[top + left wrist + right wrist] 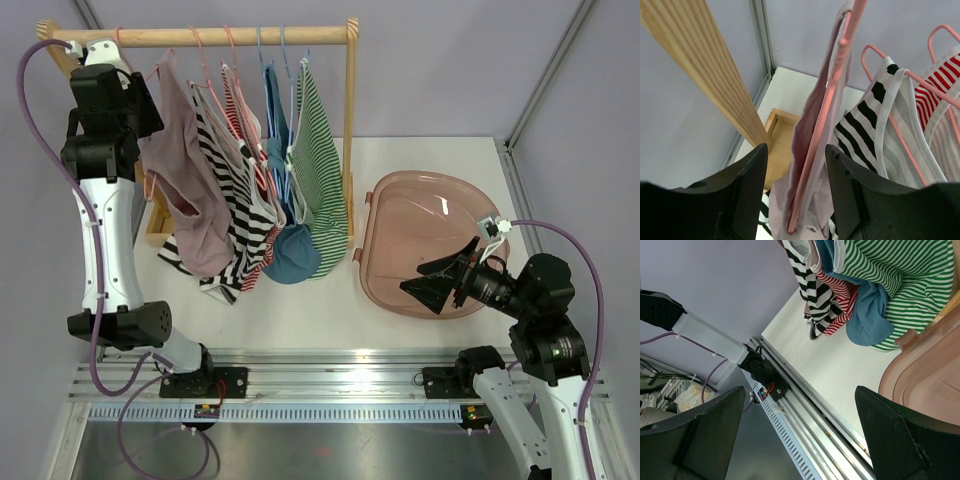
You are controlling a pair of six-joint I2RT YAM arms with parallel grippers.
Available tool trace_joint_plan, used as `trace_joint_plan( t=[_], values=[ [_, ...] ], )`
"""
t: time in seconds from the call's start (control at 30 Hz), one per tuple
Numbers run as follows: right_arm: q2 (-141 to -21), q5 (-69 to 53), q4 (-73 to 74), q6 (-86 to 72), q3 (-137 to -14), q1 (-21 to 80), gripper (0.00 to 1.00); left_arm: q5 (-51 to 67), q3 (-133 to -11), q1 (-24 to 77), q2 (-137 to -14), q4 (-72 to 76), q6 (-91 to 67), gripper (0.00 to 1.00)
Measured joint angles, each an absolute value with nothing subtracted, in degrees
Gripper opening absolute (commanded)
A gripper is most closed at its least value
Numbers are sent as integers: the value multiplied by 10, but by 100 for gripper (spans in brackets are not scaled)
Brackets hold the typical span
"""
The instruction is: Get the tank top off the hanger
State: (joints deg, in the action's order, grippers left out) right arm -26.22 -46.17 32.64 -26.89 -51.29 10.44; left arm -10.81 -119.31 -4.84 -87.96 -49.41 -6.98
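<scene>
Two fingers (pixel 745 200) of the left gripper (pixel 796 155) stand spread, one on each side of the pink hanger (pixel 822 130). They pinch nothing. The mauve tank top (pixel 190 200) hangs on that hanger in the upper left of the top view, at the left end of the wooden rail (pixel 220 36).

The top looks light, soft and limp, so it should bunch and slide easily. The hanger is stiff and would likely swing on its hook. The best hold is probably a strap or the fabric just under the hanger's shoulder, pulled down and off.

Five garments hang there: one mauve, one black-striped, one red-striped, one blue and one green-striped. The hooks crowd too closely to count.

At lower right, the right gripper (pixel 420 277) hovers, jaws apart, over the one pink basin (pixel 410 215).
</scene>
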Motion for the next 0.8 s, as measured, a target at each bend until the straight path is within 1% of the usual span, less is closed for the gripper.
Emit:
trace_joint_plan(
  t=[0.03, 0.13, 0.17, 0.23, 0.27, 0.33, 0.37, 0.4, 0.43, 0.47, 0.8],
  values=[
    [-262, -462, 326, -269, -513, 104, 99, -103, -1199, -50, -884, -496, -70, 48],
    [-262, -462, 323, -270, -512, 104, 99, -89, -1220, -50, -901, -500, -69, 48],
    [-262, -462, 322, -271, -512, 104, 100, -85, -1225, -50, -907, -500, -69, 44],
    [-263, -462, 323, -271, -512, 104, 99, -80, -1232, -50, -918, -503, -71, 31],
    [-263, -461, 323, -271, -512, 104, 100, -77, -1234, -50, -924, -507, -71, 29],
    [-263, -461, 323, -271, -512, 104, 99, -73, -1238, -50, -933, -513, -71, 29],
    [-263, -461, 323, -271, -512, 104, 100, -72, -1240, -50, -937, -515, -71, 25],
    [-264, -461, 323, -271, -512, 104, 100, -71, -1242, -50, -940, -516, -71, 12],
    [-265, -461, 323, -271, -512, 104, 99, -71, -1244, -50, -943, -519, -73, 3],
    [-265, -461, 324, -270, -512, 105, 99, -71, -1249, -50, -946, -522, -73, 0],
    [-265, -460, 324, -271, -512, 104, 100, -75, -1303, -49, -947, -560, -80, 0]
  ],
)
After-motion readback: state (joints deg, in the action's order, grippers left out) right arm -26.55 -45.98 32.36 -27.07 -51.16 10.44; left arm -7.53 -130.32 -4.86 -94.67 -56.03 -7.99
